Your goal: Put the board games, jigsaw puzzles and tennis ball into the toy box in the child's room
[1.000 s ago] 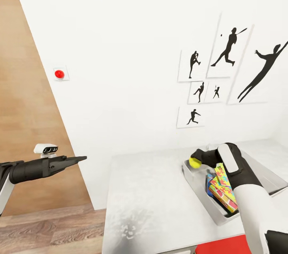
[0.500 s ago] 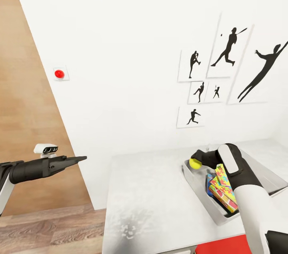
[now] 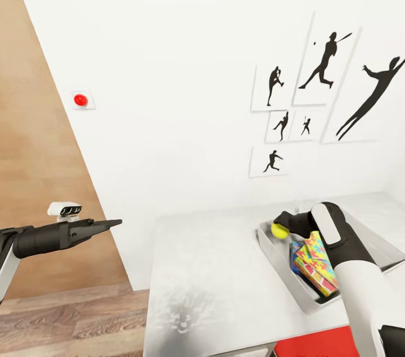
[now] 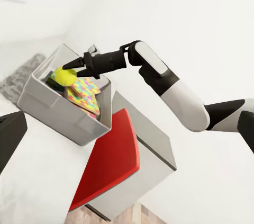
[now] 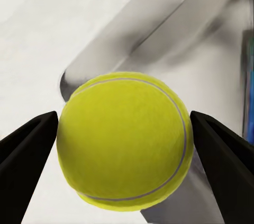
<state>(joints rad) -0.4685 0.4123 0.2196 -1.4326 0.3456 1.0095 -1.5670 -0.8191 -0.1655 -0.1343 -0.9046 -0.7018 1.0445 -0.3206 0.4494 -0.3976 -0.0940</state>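
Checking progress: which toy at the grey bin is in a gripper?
The yellow-green tennis ball, between the right gripper's fingers over the bin's corner; the multicoloured jigsaw squares lie inside.

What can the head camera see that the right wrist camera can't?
Head view alone: the red wall button, the black sports pictures, the left gripper hanging beside the table, and the jigsaw puzzles in the toy box.

Right wrist view alone: the ball's white seam, close up, and a black finger on each side of it.

Both: the tennis ball held by the right gripper over the toy box.
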